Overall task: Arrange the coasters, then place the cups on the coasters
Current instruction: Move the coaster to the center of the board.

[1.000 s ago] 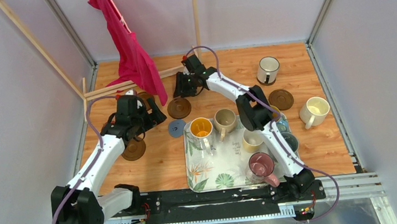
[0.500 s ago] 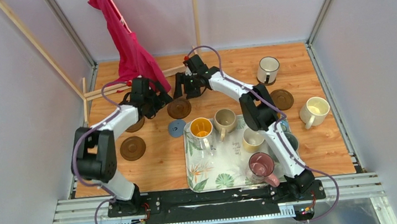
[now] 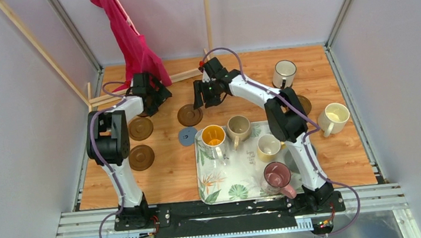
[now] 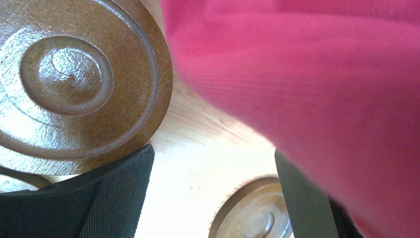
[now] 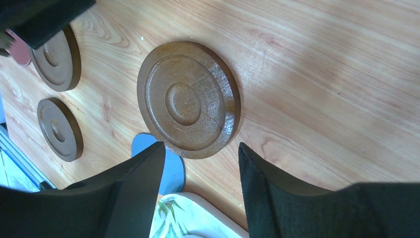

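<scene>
Three brown coasters (image 3: 189, 115) (image 3: 140, 128) (image 3: 141, 157) and a grey-blue coaster (image 3: 187, 136) lie flat on the wooden table; a fourth brown coaster (image 3: 305, 104) is half hidden behind the right arm. My right gripper (image 3: 203, 99) (image 5: 200, 146) hovers open just behind the middle brown coaster (image 5: 188, 99), holding nothing. My left gripper (image 3: 150, 99) (image 4: 213, 198) is open at the foot of the red cloth (image 4: 322, 89), with a brown coaster (image 4: 74, 79) beside its left finger and another coaster (image 4: 257, 218) between its fingers further off. Orange-yellow (image 3: 213, 136), beige (image 3: 238, 128), cream (image 3: 269, 146) and maroon-pink (image 3: 278, 175) cups stand on the tray.
The leaf-patterned tray (image 3: 229, 179) sits at the front centre. A white dark-rimmed cup (image 3: 284, 74) and a cream cup (image 3: 333, 118) stand on the table at the right. The red cloth (image 3: 132, 41) hangs from wooden sticks (image 3: 207, 13) at the back left. Walls close in on both sides.
My left arm has swung back from the front-left coasters to the foot of the red cloth. My right gripper has shifted slightly right, staying behind the middle brown coaster.
</scene>
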Controlling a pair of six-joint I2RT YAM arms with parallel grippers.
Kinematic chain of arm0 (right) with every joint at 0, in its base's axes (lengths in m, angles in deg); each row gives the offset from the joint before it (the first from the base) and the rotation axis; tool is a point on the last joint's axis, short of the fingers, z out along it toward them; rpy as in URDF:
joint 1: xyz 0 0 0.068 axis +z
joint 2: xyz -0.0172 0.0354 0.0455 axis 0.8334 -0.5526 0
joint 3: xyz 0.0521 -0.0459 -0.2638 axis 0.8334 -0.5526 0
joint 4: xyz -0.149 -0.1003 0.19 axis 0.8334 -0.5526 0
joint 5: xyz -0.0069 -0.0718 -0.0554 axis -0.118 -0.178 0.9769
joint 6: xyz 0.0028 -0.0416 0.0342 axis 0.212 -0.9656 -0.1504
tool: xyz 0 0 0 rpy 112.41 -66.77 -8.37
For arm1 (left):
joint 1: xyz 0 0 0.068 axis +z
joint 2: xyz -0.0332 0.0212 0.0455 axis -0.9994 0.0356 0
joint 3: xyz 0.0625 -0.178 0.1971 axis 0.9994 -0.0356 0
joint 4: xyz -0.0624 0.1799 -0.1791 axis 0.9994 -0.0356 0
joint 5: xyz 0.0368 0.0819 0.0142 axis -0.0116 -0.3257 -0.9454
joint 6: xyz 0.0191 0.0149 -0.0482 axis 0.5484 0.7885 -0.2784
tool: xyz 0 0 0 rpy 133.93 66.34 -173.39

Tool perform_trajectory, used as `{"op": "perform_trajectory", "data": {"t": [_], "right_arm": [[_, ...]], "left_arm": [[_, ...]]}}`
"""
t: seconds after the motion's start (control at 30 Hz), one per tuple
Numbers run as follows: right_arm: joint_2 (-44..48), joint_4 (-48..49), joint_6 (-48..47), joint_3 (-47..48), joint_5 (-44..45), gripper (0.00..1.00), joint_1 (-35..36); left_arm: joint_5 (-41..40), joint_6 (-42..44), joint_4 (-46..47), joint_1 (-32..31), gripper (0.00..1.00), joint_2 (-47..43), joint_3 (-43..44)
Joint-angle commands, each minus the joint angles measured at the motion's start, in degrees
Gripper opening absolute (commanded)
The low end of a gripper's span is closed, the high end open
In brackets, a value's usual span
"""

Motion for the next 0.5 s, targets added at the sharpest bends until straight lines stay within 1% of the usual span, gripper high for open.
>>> {"op": "perform_trajectory", "data": {"t": [0.0,0.13,0.23,0.33,0.47], "right_arm": [[-3.5,-1.8,-2.1,0.8,-1.2,0.59,-0.1],[-6.2,-2.4,-2.6,2.0,-1.3,0.58,0.0],[-7.9,-2.6,-2.4,2.7,-1.6,0.54,0.1],[-9.2,-2.6,-2.0,3.5,-1.8,0.51,0.7],[-12.6,-2.7,-1.0,7.4,-2.9,0.43,1.7]], "left_arm": [[-0.7,1.0,-2.6,2.8,1.00,2.8,3.3],[4.0,3.9,-3.9,3.6,1.00,3.2,6.6],[6.6,4.7,-3.4,2.8,1.00,1.2,6.5],[8.1,5.1,-4.2,1.7,1.00,-1.7,5.6],[9.3,4.1,-4.5,-0.2,1.00,-7.6,1.2]]}}
